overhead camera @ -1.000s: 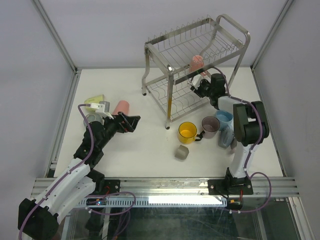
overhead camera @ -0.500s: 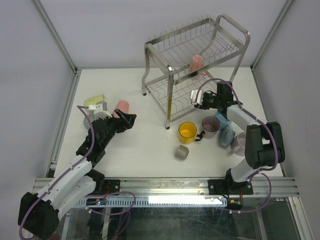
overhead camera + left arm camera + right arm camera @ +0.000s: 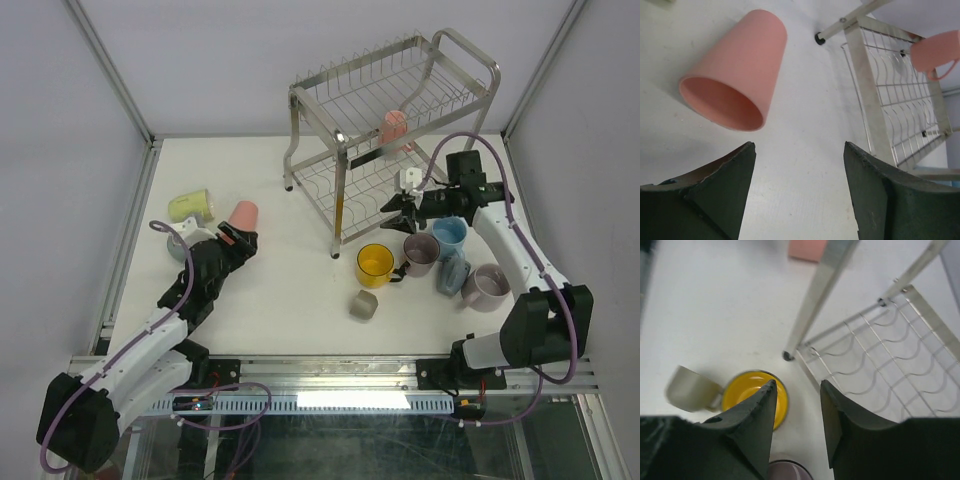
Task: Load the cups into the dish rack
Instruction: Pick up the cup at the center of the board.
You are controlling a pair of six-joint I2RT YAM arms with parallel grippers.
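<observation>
**Mia:** What is the left arm trying to do?

**Ben:** It looks like it is going for the pink cup (image 3: 732, 70). That cup lies on its side on the table (image 3: 805, 115), near the left edge. Its open mouth is turned toward the left gripper (image 3: 797, 145).

**Mia:** Is that gripper holding anything?

**Ben:** No. Its fingers (image 3: 715, 195) stand apart with nothing between them. The cup is just ahead and not touching.

**Mia:** How should it grab the cup?

**Ben:** It would probably be best to slide forward low and slow. One finger could go inside the mouth and one outside, and then they pinch the wall. The cup is round and smooth, and wider at the mouth than at the bottom. A bump from the side could make it roll away.

**Mia:** Does it have a handle?

**Ben:** None shows from here.

**Mia:** Where does it have to go?

**Ben:** Into the dish rack (image 3: 385, 80). It is a shiny wire rack with two shelves, at the far edge of the table. It stands close to the cup, so the cup has a short way to travel. One pink mug (image 3: 393, 127) sits up in it already.

**Mia:** And the other arm?

**Ben:** The right gripper (image 3: 799, 385) is empty too, with its fingers a little apart. It hangs over the yellow mug (image 3: 740, 396), just beside a front leg of the rack.
</observation>
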